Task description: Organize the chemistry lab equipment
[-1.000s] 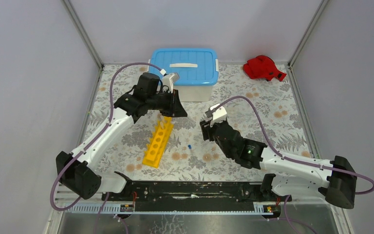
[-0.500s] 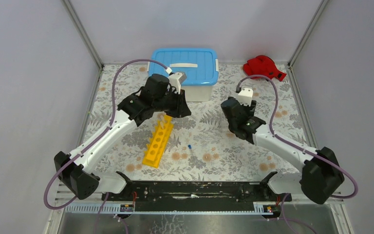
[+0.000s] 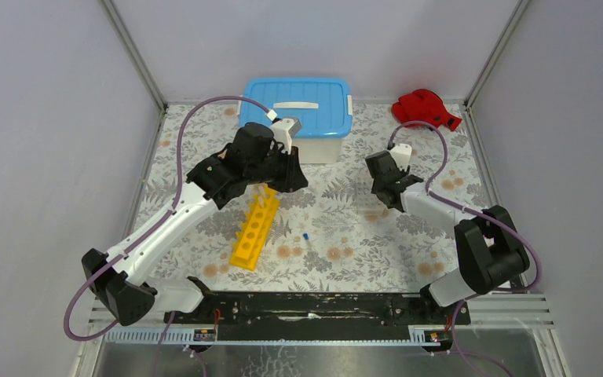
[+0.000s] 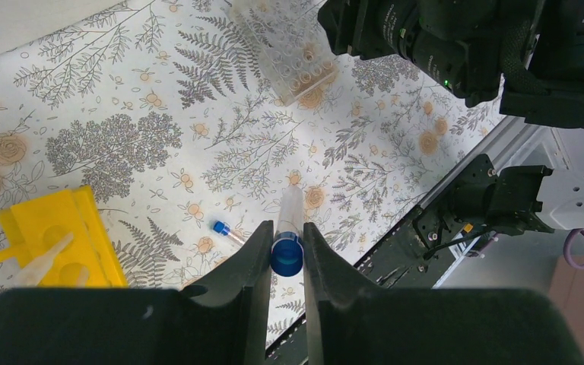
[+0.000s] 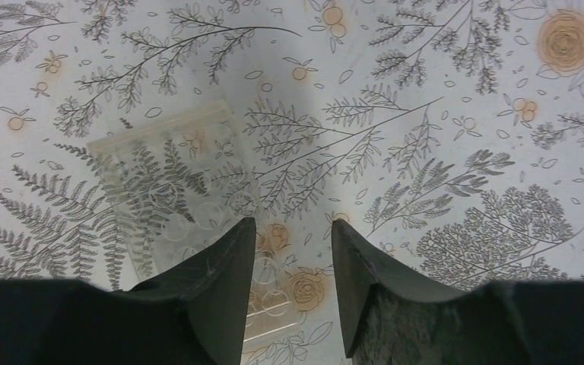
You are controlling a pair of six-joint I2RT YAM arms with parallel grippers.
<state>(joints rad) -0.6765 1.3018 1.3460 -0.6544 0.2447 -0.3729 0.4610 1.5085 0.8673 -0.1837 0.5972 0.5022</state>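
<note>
Left gripper (image 4: 287,242) is clamping a blue-capped tube (image 4: 290,217). Yellow rack (image 4: 55,237) is lying just beside it, toward this arm's base, lengthwise front to back. Right gripper (image 5: 289,251) is gaping, empty.

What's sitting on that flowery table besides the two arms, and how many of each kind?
Yellow rack: 1
Clear well tray: 1
Blue-capped tubes: 2 (held tube in the left gripper, loose tube)
Blue-lidded tub: 1
Red cloth: 1
Total: 6, leaving out the rack's own clear tubes, too unclear to count.
</note>
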